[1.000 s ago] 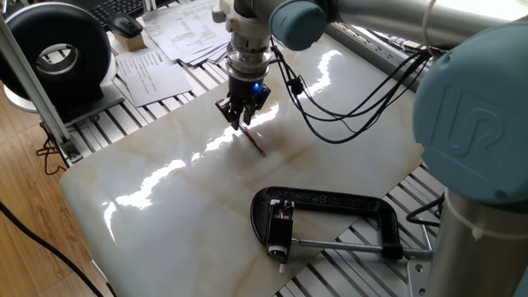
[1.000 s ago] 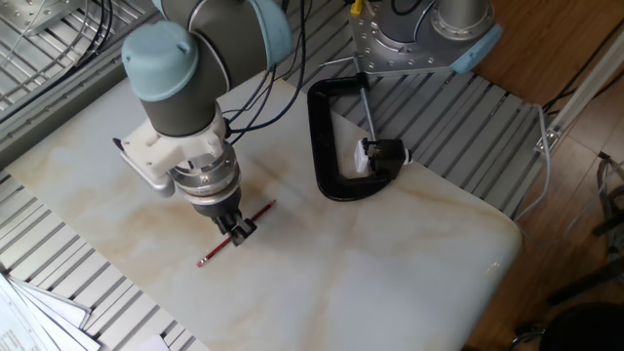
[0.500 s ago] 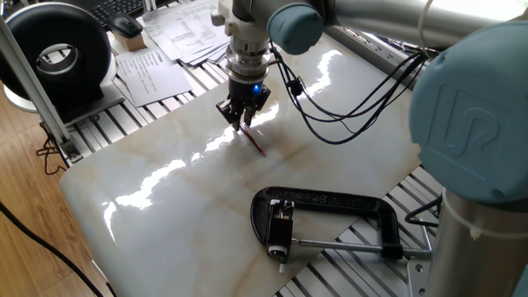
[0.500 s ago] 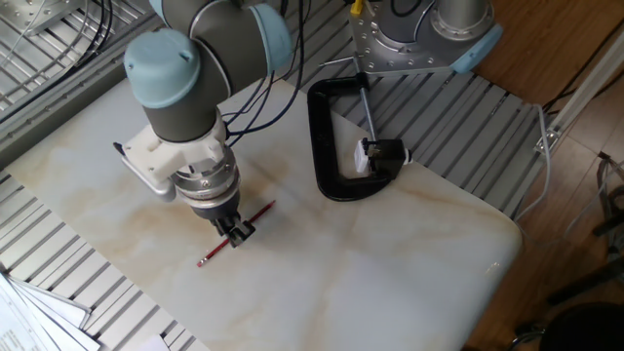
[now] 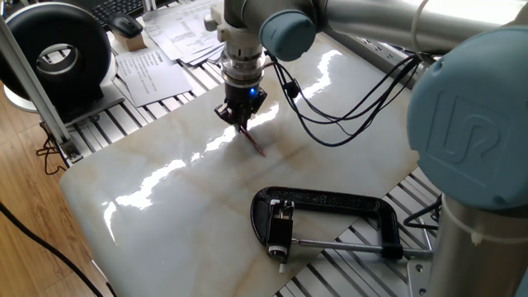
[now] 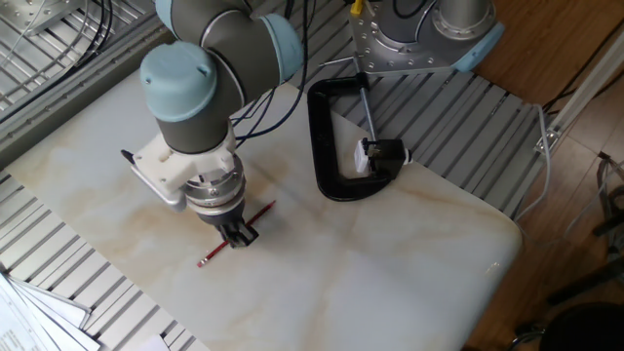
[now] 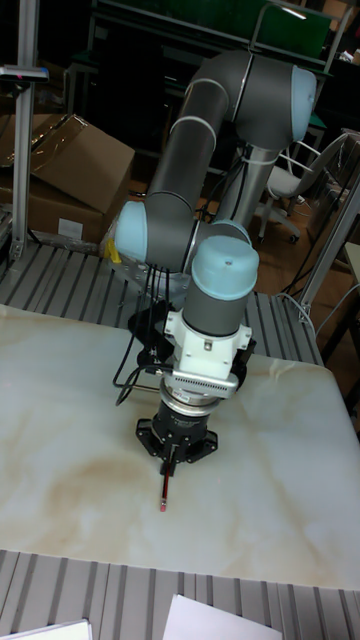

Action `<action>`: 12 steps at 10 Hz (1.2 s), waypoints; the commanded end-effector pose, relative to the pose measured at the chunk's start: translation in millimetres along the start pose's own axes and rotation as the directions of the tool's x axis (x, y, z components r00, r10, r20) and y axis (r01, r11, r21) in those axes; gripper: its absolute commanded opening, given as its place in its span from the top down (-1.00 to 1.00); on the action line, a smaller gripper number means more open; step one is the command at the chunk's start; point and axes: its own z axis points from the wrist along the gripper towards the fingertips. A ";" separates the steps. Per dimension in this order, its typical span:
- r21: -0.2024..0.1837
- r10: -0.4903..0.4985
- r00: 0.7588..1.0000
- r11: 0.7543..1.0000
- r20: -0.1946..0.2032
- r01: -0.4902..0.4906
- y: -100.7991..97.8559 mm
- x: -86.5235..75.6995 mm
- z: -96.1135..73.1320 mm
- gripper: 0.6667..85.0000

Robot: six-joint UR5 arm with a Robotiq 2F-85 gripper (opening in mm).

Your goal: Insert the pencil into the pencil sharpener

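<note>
The dark red pencil (image 5: pixel 256 143) lies flat on the marble tabletop (image 5: pixel 165 206), also seen as a thin slanted line (image 6: pixel 261 213) and poking out below the wrist (image 7: pixel 164 490). My gripper (image 5: pixel 241 122) points straight down over the pencil's middle (image 6: pixel 241 234), its fingertips drawn together around the shaft. The pencil sharpener (image 5: pixel 280 228), a small black block with a whitish end, sits clamped in the big black C-clamp (image 5: pixel 330 202) at the table's near right corner. In the other fixed view the sharpener (image 6: pixel 380 153) is well to the right of the gripper.
Black cables (image 5: pixel 346 115) hang from the arm above the marble. Papers (image 5: pixel 157 66) and a round black device (image 5: pixel 58 45) lie past the slab's far left edge. The arm's base (image 6: pixel 409 39) stands behind the clamp (image 6: pixel 322 146).
The wrist and forearm have shifted slightly over the pencil, and the gripper has settled a little. The pencil and the clamp have not moved.
</note>
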 end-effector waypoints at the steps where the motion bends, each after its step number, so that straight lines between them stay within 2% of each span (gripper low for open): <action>1: -0.017 -0.035 0.999 0.999 0.003 0.035 -10.5 0.6 -14.6 0.98; 2: -0.005 -0.031 0.999 1.000 -0.008 0.031 -23.0 6.6 -24.2 0.98; 3: -0.009 -0.014 1.000 1.000 -0.014 0.014 -36.8 15.5 -36.7 0.98; 4: -0.030 0.015 1.000 0.999 -0.013 -0.015 -41.0 25.8 -42.9 0.98; 5: -0.039 0.016 1.000 0.999 0.019 -0.015 -40.5 19.0 -43.2 0.98; 7: -0.050 0.004 0.998 0.999 0.057 -0.001 -37.6 9.3 -43.7 0.98; 8: -0.038 0.027 0.999 0.999 0.040 -0.025 -41.0 13.4 -43.4 0.98; 9: 0.006 0.077 0.997 0.997 0.031 -0.077 -52.7 16.1 -43.1 0.98; 10: 0.001 0.195 0.981 0.981 0.001 -0.195 -60.0 41.1 -54.8 0.98; 11: -0.005 0.304 0.953 0.953 -0.020 -0.304 -57.3 66.5 -66.8 0.98; 12: 0.002 0.363 0.931 0.932 -0.026 -0.363 -47.6 84.0 -75.3 0.98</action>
